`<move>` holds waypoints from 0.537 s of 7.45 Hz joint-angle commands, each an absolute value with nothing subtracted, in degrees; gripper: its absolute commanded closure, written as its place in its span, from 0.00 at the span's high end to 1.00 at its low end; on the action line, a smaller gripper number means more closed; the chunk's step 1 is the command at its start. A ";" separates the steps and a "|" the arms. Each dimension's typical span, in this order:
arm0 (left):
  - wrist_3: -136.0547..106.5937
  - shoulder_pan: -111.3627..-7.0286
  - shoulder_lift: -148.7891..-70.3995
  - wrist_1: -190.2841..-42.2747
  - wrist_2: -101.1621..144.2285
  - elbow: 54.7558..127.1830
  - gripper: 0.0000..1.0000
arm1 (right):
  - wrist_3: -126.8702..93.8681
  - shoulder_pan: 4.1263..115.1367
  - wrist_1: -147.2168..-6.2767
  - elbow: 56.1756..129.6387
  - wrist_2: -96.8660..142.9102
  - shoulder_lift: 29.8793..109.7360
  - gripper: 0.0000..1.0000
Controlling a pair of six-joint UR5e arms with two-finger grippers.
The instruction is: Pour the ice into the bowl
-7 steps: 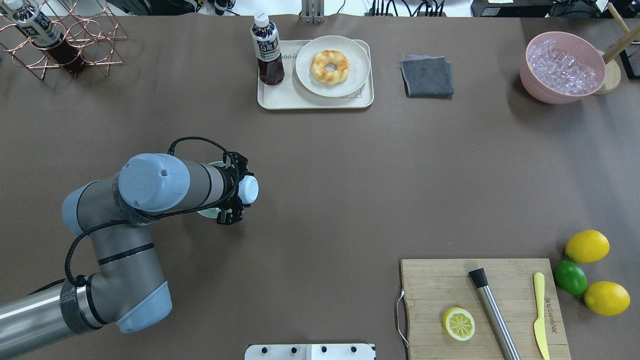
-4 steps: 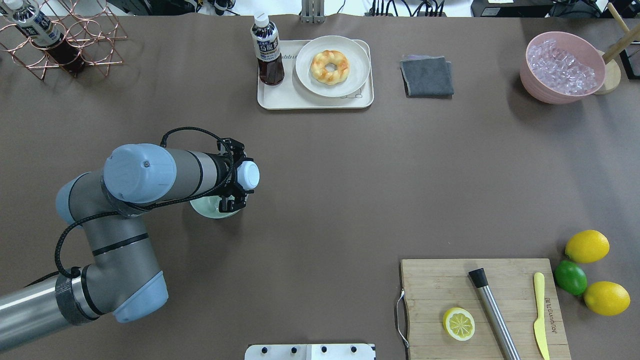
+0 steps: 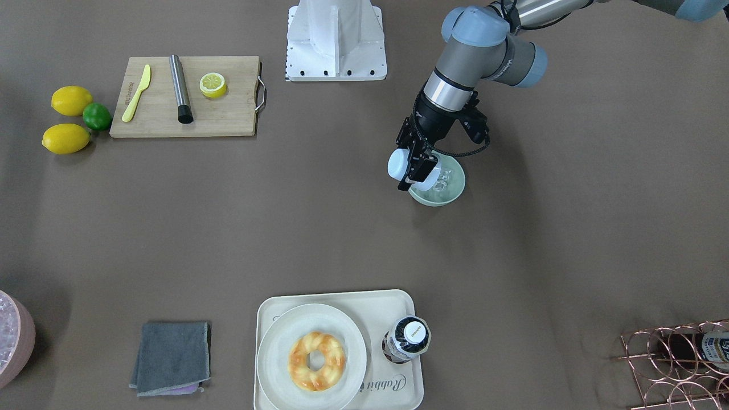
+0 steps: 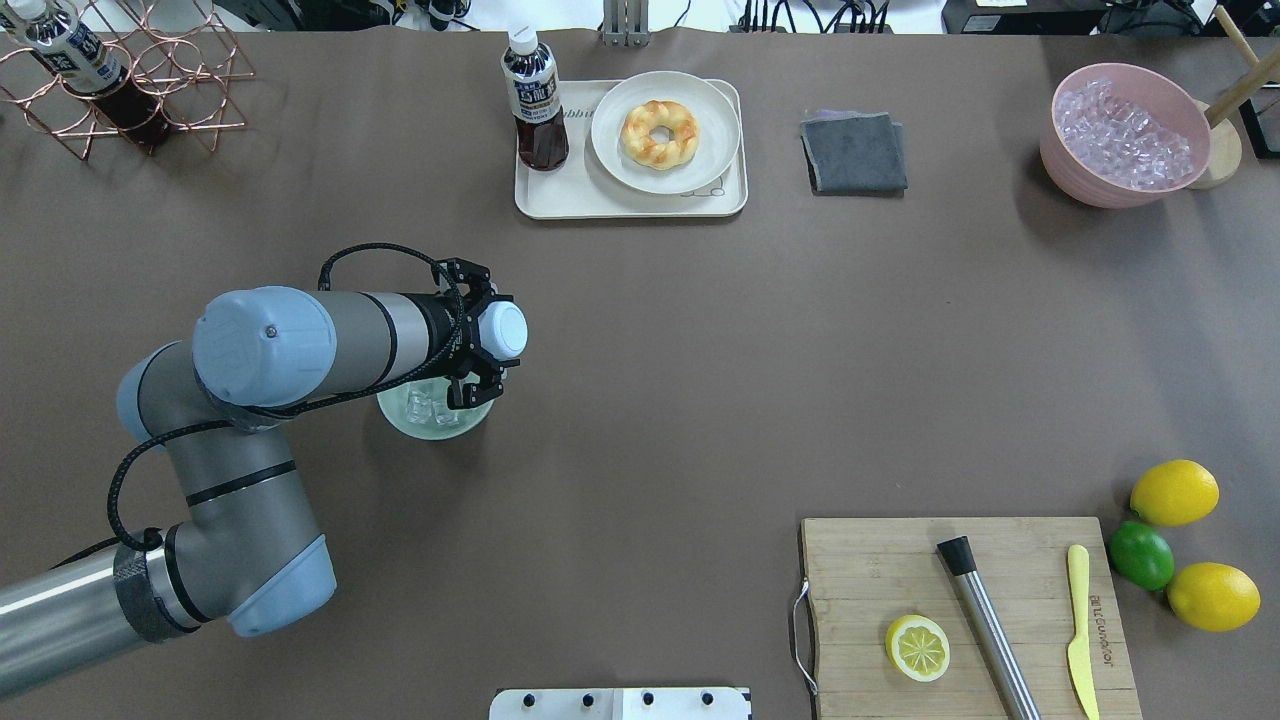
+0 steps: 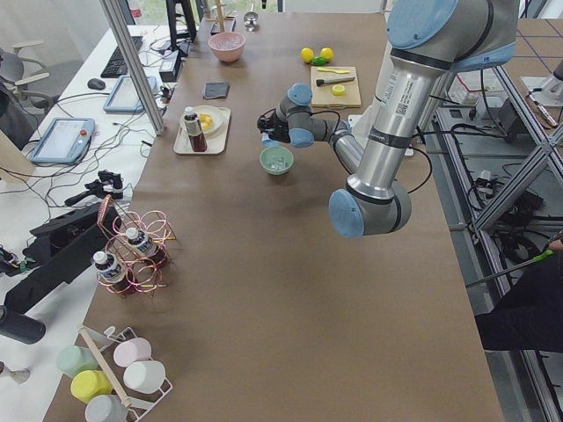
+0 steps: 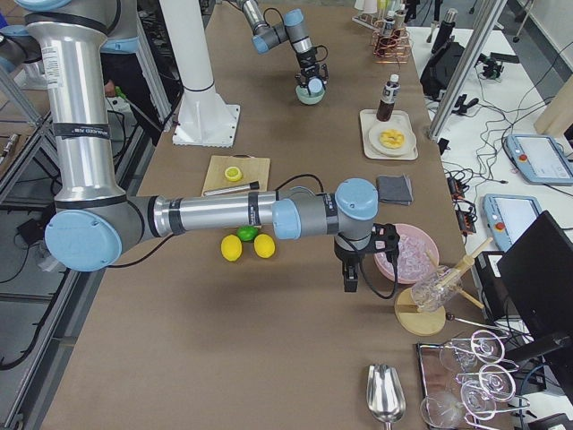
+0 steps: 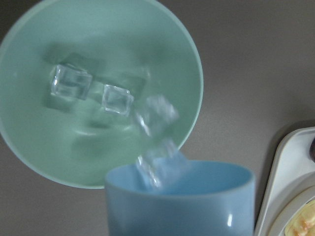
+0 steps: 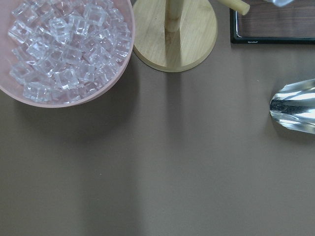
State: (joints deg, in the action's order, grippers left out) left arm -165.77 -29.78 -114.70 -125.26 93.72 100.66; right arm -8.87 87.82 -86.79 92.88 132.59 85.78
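The pale mint-green bowl (image 4: 400, 424) (image 3: 454, 193) (image 7: 162, 54) stands on the table, left of centre. My left gripper (image 4: 478, 335) (image 3: 416, 163) is shut on a light blue cup (image 4: 503, 330) (image 3: 397, 165) (image 7: 182, 201), tipped on its side over the bowl's rim. Two clear ice cubes (image 7: 71, 82) lie in the bowl, and more ice (image 7: 156, 114) shows blurred between the cup's mouth and the bowl. My right gripper (image 6: 349, 278) hangs beside the pink bowl, seen only in the exterior right view; it is open.
A pink bowl (image 4: 1075, 180) (image 8: 64, 101) heaped with ice stands far right beside a wooden stand (image 8: 174, 39) and a metal scoop (image 8: 295, 105). At the far edge are a tray (image 4: 560, 200) with a doughnut and bottle, and a grey cloth (image 4: 855, 152). Near right: cutting board (image 4: 870, 570), lemons, lime.
My left wrist has risen a little and turned with the cup, still partly covering the bowl. Ice cubes now show inside the bowl.
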 commanded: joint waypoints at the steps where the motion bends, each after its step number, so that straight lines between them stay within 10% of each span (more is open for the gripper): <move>1: -167.42 -29.88 -114.61 -128.83 91.94 100.11 0.52 | -8.79 87.45 -86.84 92.38 132.54 85.08 0.99; 4: -164.11 -34.95 -115.40 -120.99 97.86 100.46 0.52 | -8.79 86.93 -86.84 92.11 132.45 84.82 0.99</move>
State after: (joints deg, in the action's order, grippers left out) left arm -166.67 -31.34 -114.82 -126.71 92.92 100.22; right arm -8.80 87.26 -86.84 92.22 132.50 85.00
